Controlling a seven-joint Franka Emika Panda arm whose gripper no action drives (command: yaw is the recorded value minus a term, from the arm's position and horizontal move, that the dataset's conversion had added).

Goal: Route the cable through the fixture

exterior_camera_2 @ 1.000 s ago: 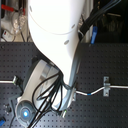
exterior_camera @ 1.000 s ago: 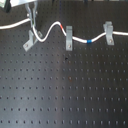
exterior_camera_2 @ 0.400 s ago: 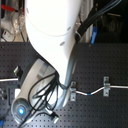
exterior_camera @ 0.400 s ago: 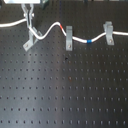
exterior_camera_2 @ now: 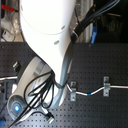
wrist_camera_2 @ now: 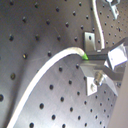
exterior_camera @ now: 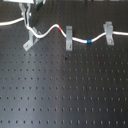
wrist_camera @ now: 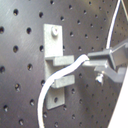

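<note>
The white cable runs across the back of the black board in the first exterior view. Its red band and blue band lie either side of a narrow clip. The fixture, a grey bracket with a slanted foot, stands at the first exterior view's back left. My gripper hangs just above it, shut on the cable. In the first wrist view the cable leaves the gripper and curves across the fixture, seemingly between its prongs. The second wrist view shows the gripper pinching the cable.
A narrow grey upright clip and a flared-top clip carry the cable further toward the first exterior view's right. In the second exterior view the white arm hides the fixture; both clips show.
The arm shifts slightly in the second exterior view. The gripper keeps its hold on the cable above the fixture, and the cable right of the narrow clip stays put.
</note>
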